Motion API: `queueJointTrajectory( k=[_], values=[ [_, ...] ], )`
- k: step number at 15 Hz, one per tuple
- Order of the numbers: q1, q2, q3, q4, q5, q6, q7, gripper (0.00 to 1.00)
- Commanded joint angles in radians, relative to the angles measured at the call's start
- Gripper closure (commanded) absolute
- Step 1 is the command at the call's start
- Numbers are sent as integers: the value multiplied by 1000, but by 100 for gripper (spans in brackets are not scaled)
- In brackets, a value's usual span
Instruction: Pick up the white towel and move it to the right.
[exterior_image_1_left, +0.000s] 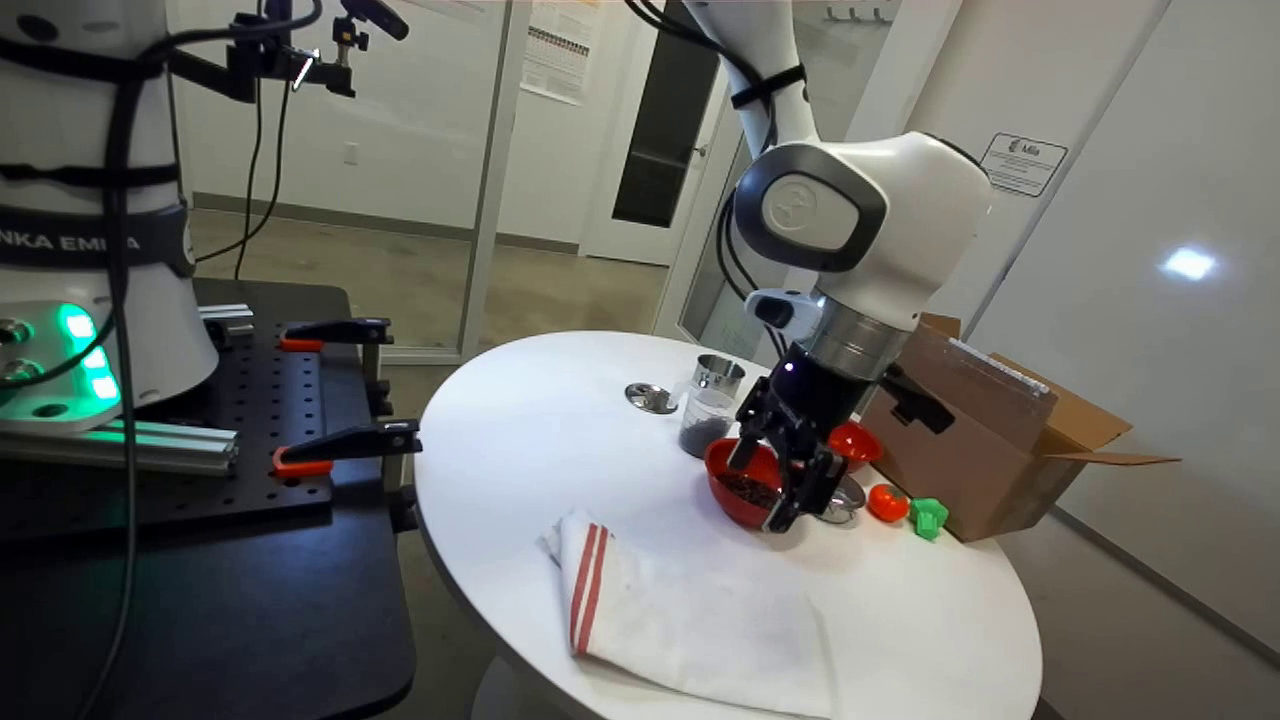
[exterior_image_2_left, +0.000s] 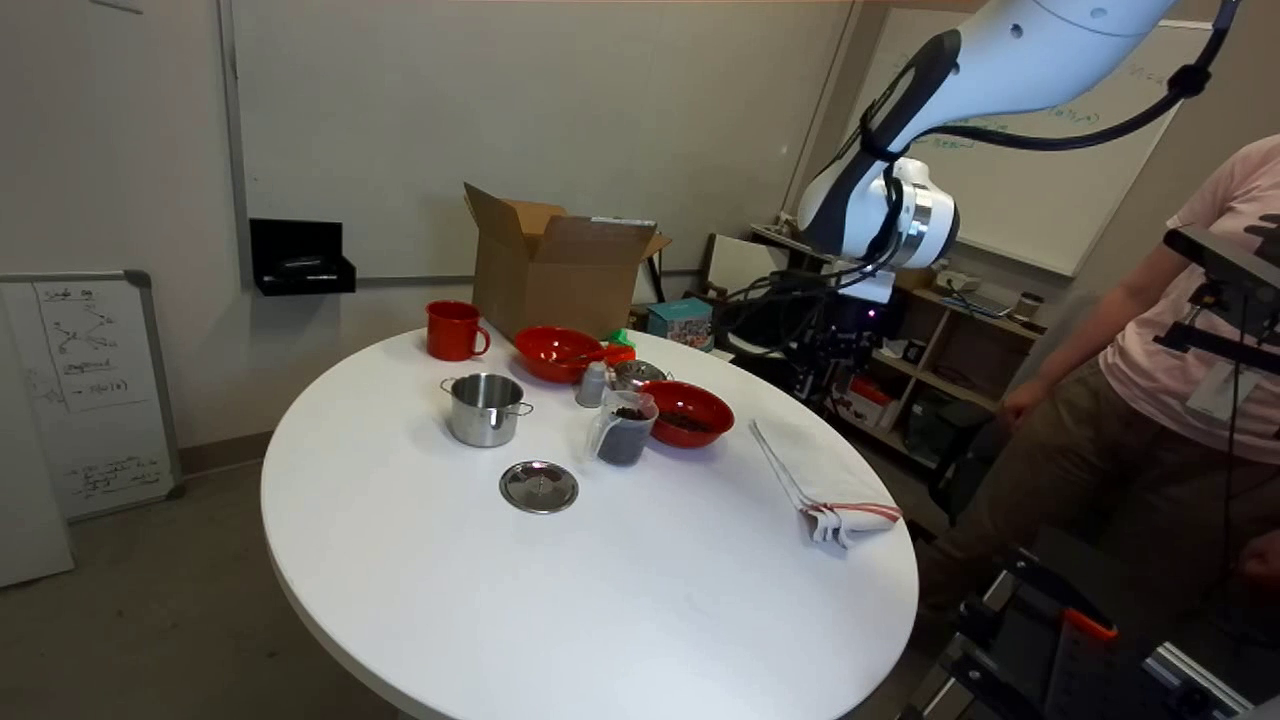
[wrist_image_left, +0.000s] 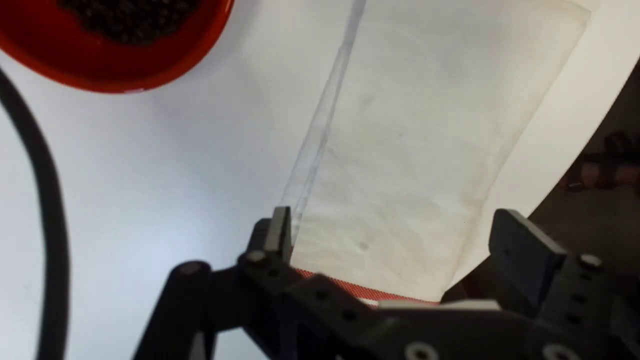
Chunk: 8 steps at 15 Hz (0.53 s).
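The white towel with red stripes lies folded near the table's edge, in both exterior views (exterior_image_1_left: 710, 620) (exterior_image_2_left: 822, 478). It also fills the middle of the wrist view (wrist_image_left: 410, 150). My gripper is open and empty above the table. In the wrist view the gripper's fingertips (wrist_image_left: 394, 220) are wide apart, and the striped end of the towel shows between and behind them, partly hidden. In an exterior view the gripper (exterior_image_1_left: 762, 488) appears in front of the red bowl, behind the towel's far edge. In an exterior view the gripper (exterior_image_2_left: 825, 370) is dark and hard to make out.
A red bowl with dark contents (exterior_image_2_left: 690, 438) stands beside the towel. Near it are a clear cup (exterior_image_2_left: 625, 440), a steel pot (exterior_image_2_left: 484, 418), a lid (exterior_image_2_left: 540, 487), another red bowl (exterior_image_2_left: 555, 370) and a red mug (exterior_image_2_left: 453, 332). A cardboard box (exterior_image_1_left: 980, 440) stands behind.
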<state>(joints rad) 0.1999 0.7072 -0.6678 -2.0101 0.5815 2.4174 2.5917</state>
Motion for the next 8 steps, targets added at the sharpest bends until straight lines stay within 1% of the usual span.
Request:
queueJointTrajectory(
  k=[1,4,5,6,8],
  values=[
    [-83,-116,104,-41,-219,17,-43,0],
    [-126,-180,164,-58,-336,16,-32,0],
    [-138,-192,181,-58,-354,20,0,0],
    [-171,-145,206,-18,-361,12,26,0],
    [-185,-173,225,-27,-378,10,22,0]
  ],
)
